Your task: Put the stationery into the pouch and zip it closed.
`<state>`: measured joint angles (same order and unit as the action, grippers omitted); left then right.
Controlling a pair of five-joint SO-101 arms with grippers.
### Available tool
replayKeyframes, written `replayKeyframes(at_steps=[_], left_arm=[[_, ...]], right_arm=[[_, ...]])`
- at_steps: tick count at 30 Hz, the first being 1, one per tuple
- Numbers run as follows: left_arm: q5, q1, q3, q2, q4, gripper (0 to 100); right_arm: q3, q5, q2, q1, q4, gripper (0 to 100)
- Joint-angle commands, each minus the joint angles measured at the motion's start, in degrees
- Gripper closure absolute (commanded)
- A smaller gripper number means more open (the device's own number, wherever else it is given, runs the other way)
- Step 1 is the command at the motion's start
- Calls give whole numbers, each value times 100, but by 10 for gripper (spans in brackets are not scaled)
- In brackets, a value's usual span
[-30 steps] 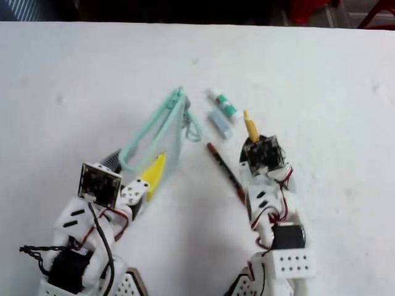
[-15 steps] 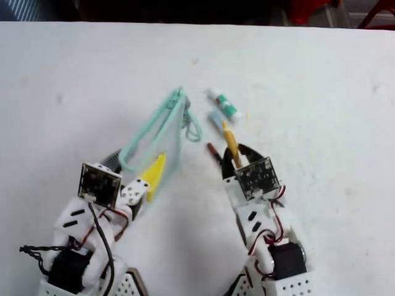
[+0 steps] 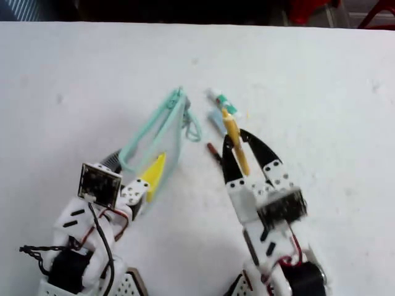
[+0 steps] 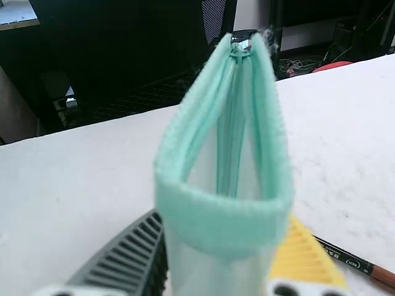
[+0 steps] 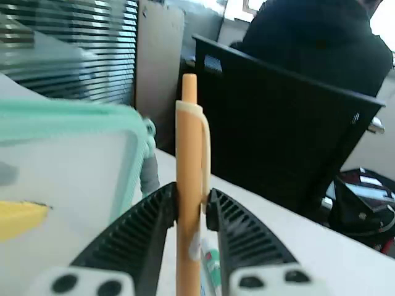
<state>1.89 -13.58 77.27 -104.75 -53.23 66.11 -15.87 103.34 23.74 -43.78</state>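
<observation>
Clear pouch (image 3: 157,137) — mint-green trim, open mouth

Mint pouch (image 4: 222,213) rim woven cloth, panel translucent plastic; pen (image 5: 190,142) smooth orange plastic; table (image 3: 92,74) matt.

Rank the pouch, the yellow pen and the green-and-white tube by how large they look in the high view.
1. pouch, clearly largest.
2. yellow pen.
3. green-and-white tube, smallest as seen, though the pen partly covers it, so its full size is unsure.
</observation>
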Motion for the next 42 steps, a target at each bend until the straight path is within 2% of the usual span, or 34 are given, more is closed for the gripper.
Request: replayKeyframes(at_steps=[1,8,13,19,26,32,34,37,42], left_arm=[[-26,-13,-35,-4,62,782],[-26,-13,-35,-4,62,782],[-26,-13,-35,-4,62,782],[-352,-13,-53,-4,53,777],[-343,-13,-53,-4,53,765],[-343,-13,-53,-4,44,756],[-343,-13,-53,-4,44,756],[-343,-13,-53,-4,44,756],[-343,31,-62,-4,62,756]], right_arm=[[-536,9,-75,224,119,981],[-941,9,-259,224,338,981],[-1811,53,-1393,312,514,981],[-3385,44,-3196,1068,462,981],[-4563,62,-4057,2009,541,981],[-4659,114,-4927,2378,1666,982],[-4668,545,-5156,2378,1991,982],[-4633,1046,-5464,2378,2097,982],[-4448,1231,-5824,2211,2062,982]])
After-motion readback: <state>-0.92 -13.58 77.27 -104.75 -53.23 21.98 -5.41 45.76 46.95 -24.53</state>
